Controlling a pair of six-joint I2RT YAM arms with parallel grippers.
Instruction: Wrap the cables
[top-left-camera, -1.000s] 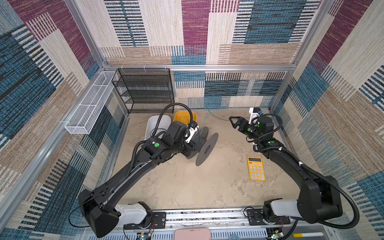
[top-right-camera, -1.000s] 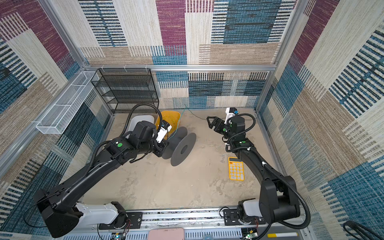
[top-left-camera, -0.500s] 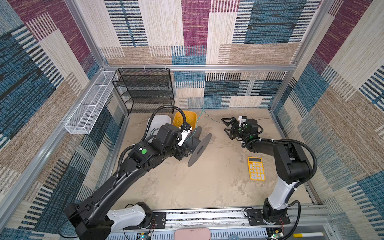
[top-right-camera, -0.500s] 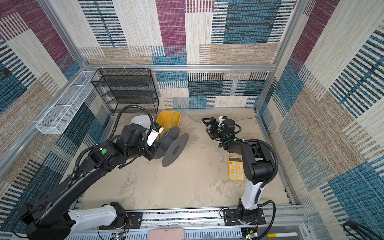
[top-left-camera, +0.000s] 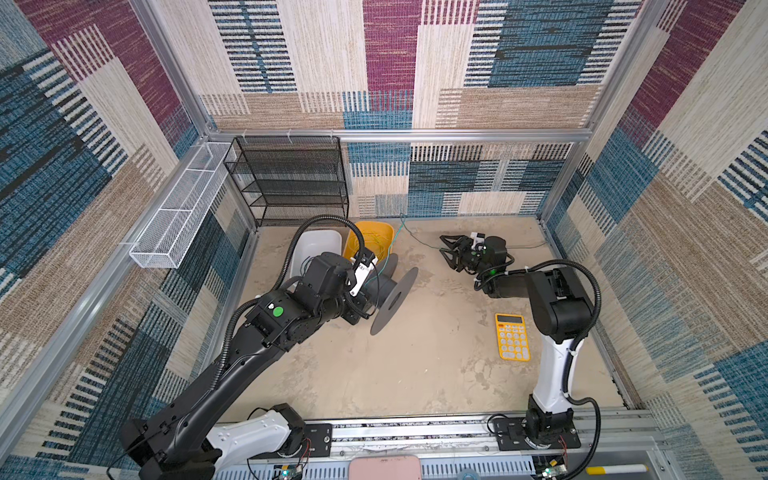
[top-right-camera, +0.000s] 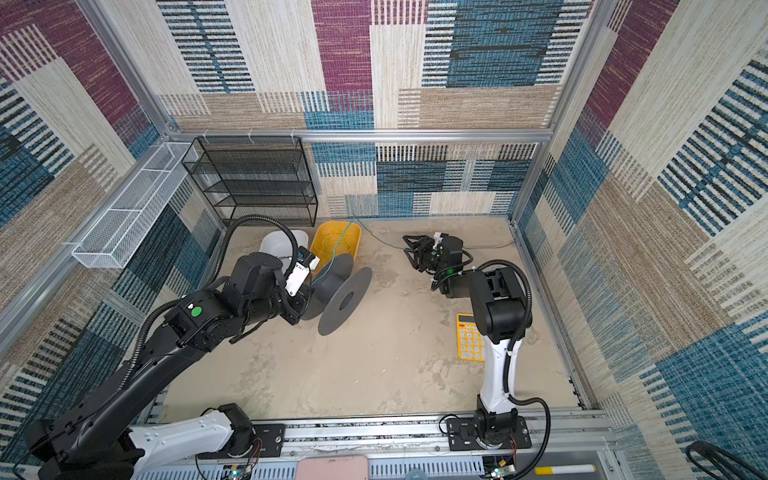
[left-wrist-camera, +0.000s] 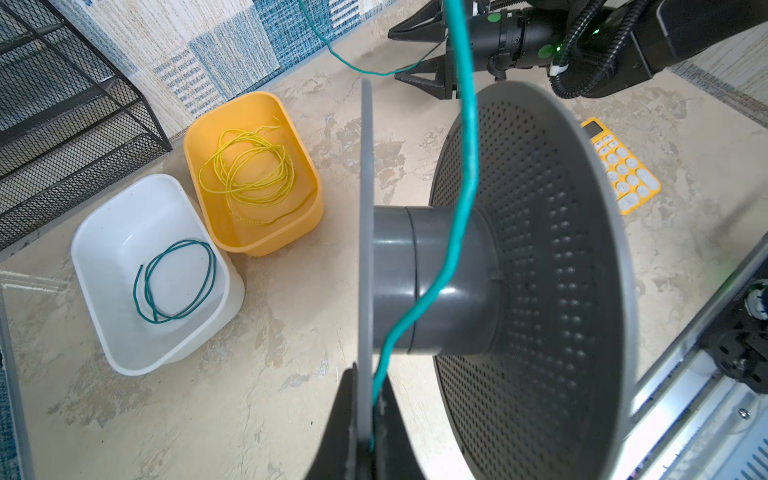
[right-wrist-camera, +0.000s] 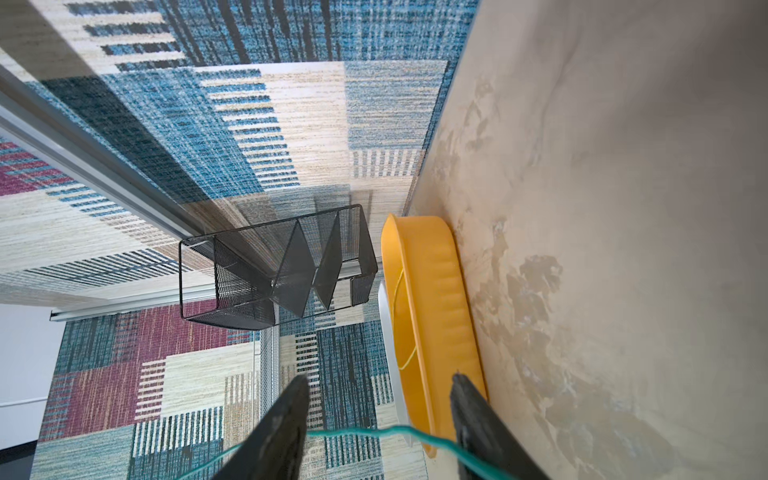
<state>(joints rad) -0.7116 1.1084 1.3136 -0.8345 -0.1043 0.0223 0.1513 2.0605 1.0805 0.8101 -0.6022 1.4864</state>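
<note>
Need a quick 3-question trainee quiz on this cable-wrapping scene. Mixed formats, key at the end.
1. Which holds the yellow cable? A white tub, B yellow tub, C black rack.
2. True or false: the teal cable passes between the right gripper's open jaws.
3. Fill in: the left gripper is shut on the rim of the ____.
Key: 1 B; 2 true; 3 spool.

Now: teal cable (left-wrist-camera: 471, 166) on grey dotted spool (left-wrist-camera: 540, 249); yellow cable (left-wrist-camera: 226, 174) in orange bin (left-wrist-camera: 313, 199); white bin (left-wrist-camera: 124, 208); yellow calc (top-left-camera: 512, 336) at spool's 4 o'clock; walls (top-left-camera: 390, 50) blue/maroon/beige, striped.
</note>
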